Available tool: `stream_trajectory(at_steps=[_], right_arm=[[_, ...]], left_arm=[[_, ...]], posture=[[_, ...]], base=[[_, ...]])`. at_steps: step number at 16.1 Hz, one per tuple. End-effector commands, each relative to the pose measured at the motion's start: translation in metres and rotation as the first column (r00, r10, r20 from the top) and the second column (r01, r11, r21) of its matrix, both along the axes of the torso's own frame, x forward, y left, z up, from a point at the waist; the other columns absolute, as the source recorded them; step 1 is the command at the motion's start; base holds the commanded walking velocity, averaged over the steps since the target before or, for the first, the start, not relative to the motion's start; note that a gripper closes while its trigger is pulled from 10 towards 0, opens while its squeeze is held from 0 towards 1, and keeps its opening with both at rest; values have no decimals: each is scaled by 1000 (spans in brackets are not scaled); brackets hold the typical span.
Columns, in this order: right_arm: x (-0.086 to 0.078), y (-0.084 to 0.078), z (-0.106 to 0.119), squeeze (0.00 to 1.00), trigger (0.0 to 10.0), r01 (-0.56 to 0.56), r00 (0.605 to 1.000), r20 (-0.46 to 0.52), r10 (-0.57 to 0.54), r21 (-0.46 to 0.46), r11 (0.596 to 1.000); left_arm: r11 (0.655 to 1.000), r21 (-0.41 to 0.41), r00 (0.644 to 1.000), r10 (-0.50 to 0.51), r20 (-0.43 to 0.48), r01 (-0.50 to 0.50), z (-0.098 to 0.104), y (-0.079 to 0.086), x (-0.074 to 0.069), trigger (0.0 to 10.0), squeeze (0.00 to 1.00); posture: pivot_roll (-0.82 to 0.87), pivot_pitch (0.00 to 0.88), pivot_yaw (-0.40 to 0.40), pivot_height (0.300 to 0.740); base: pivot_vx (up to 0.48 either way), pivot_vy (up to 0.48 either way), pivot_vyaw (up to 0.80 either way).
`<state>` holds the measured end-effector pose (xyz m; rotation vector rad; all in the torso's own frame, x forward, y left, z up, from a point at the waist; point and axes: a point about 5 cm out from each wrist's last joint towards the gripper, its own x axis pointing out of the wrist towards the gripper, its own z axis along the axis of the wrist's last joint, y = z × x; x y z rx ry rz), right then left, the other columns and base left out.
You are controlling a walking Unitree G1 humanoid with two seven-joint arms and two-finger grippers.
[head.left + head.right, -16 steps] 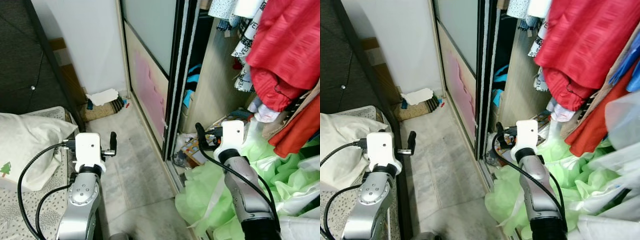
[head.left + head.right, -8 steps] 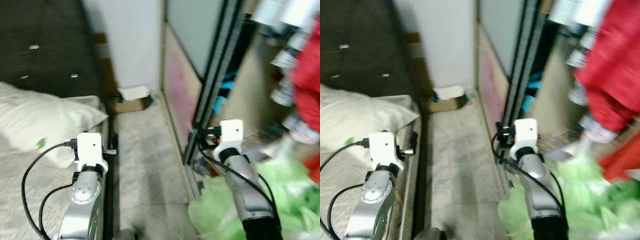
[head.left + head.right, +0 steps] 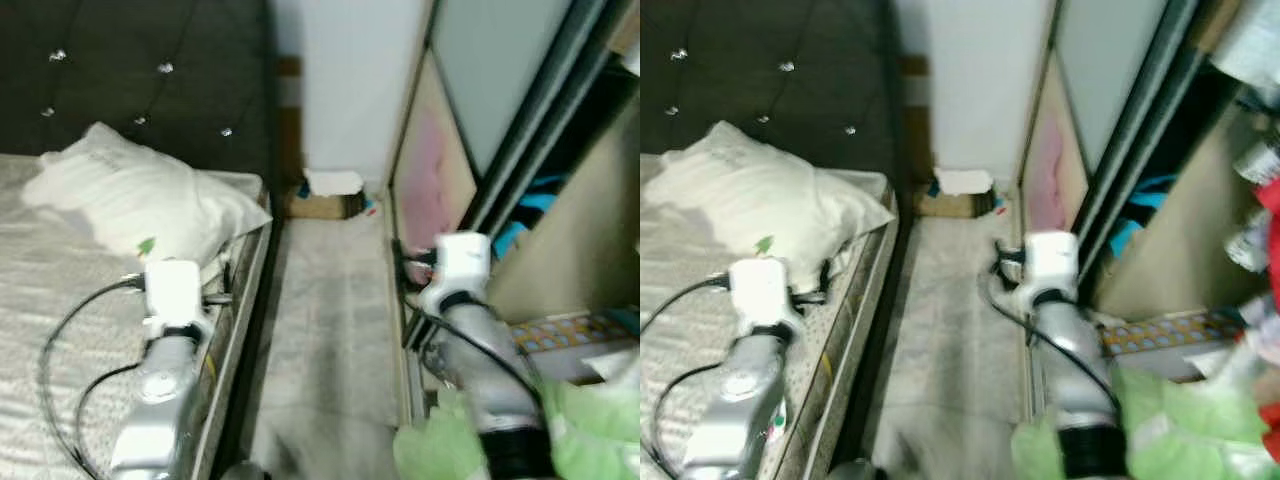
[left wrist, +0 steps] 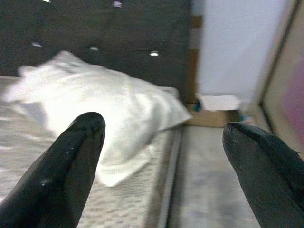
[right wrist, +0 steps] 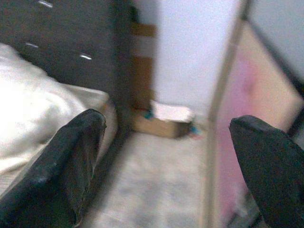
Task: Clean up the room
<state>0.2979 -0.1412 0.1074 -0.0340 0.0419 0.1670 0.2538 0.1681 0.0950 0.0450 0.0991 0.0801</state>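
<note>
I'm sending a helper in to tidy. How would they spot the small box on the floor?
Follow the floor strip between the bed and the wardrobe door to the far white wall. The brown cardboard box sits there, topped with something white.

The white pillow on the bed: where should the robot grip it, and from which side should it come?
Probably the corner of the pillow that points toward the floor strip beside the bed. It tapers thin there and lies near the mattress edge, so the open left gripper, already facing it, could come in low from the foot side and close its fingers over it.
</note>
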Motion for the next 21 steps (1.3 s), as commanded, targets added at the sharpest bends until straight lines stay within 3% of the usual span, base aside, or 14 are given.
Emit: stream_trajectory(at_steps=[1,3,5,6,21], right_arm=[[0,-9,-1,0,10000,20,1000,-4,-20,-14,1000],[1,-10,-1,0,10000,19,1000,-5,-19,-14,1000],[2,-10,-1,0,10000,19,1000,-5,-19,-11,1000],[2,-10,-1,0,10000,19,1000,-4,-19,-11,1000],[7,-8,2,0,10000,1,1000,10,-1,-18,1000]], left_arm=[[1000,-11,1000,-12,14,12,3,-5,2,10000,0],[1000,-1,1000,-4,17,4,4,-4,2,10000,0],[998,15,998,69,-1,-69,5,1,3,10000,0],[999,-16,999,48,17,-48,6,1,4,10000,0],[999,-21,999,43,16,-43,8,0,8,10000,0]], posture=[[-2,0,-15,740],[-2,0,-16,740],[-1,0,-18,740],[-2,0,-15,740],[-11,0,-15,740]], base=[[0,0,800],[0,0,800],[0,0,800],[0,0,800],[0,0,800]])
